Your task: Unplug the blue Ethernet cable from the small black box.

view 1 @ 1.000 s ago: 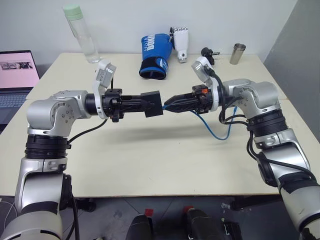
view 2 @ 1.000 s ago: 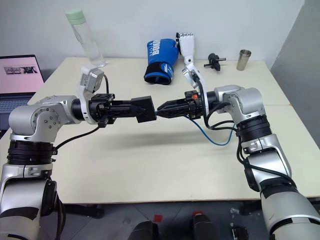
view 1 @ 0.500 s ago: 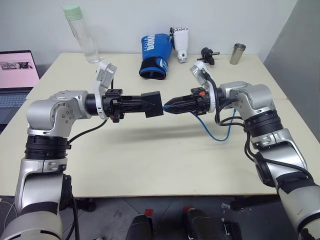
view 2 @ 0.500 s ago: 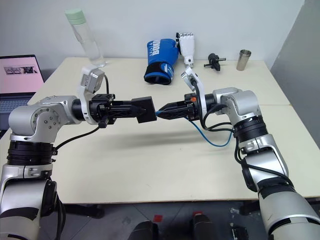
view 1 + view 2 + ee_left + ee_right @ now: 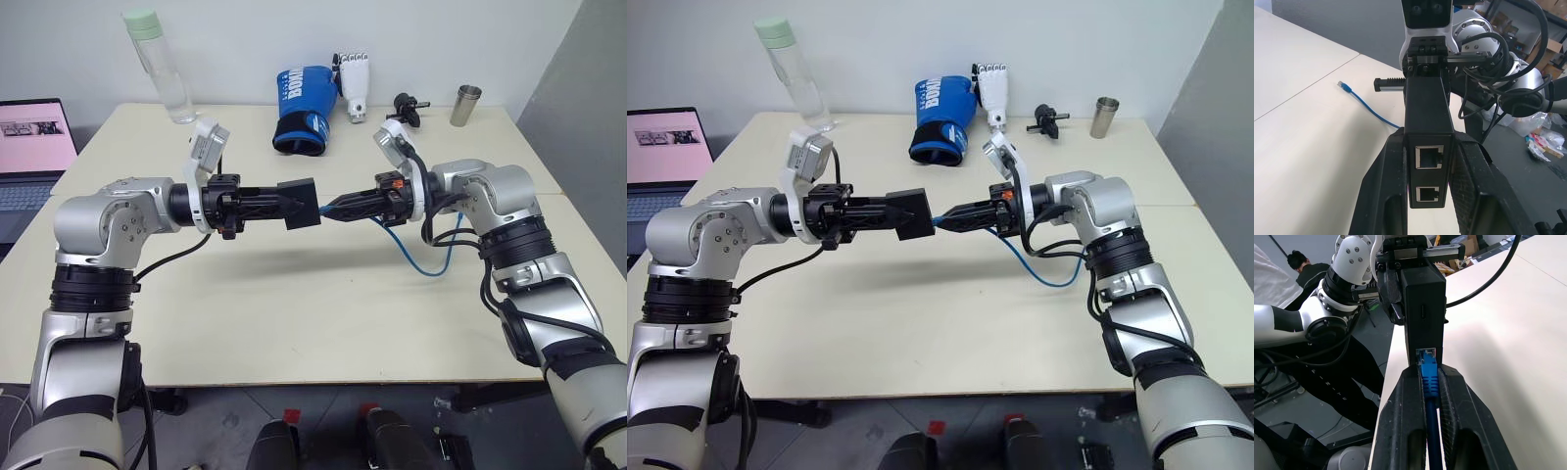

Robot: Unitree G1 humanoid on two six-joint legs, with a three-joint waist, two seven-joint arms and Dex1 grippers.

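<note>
Right gripper [image 5: 1430, 382] has closed on level blue Ethernet cable [image 5: 1429, 377].

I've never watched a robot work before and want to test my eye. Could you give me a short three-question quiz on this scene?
1. True or false: the blue cable is already out of the black box.
2. Which gripper is clamped on the cable's plug? A) left B) right C) neither
3. Fill in: the cable's free end lies on the ____.

Key
1. False: the plug sits in the box's socket.
2. B: the right gripper is shut on it, while the left gripper holds the box.
3. table.
</note>
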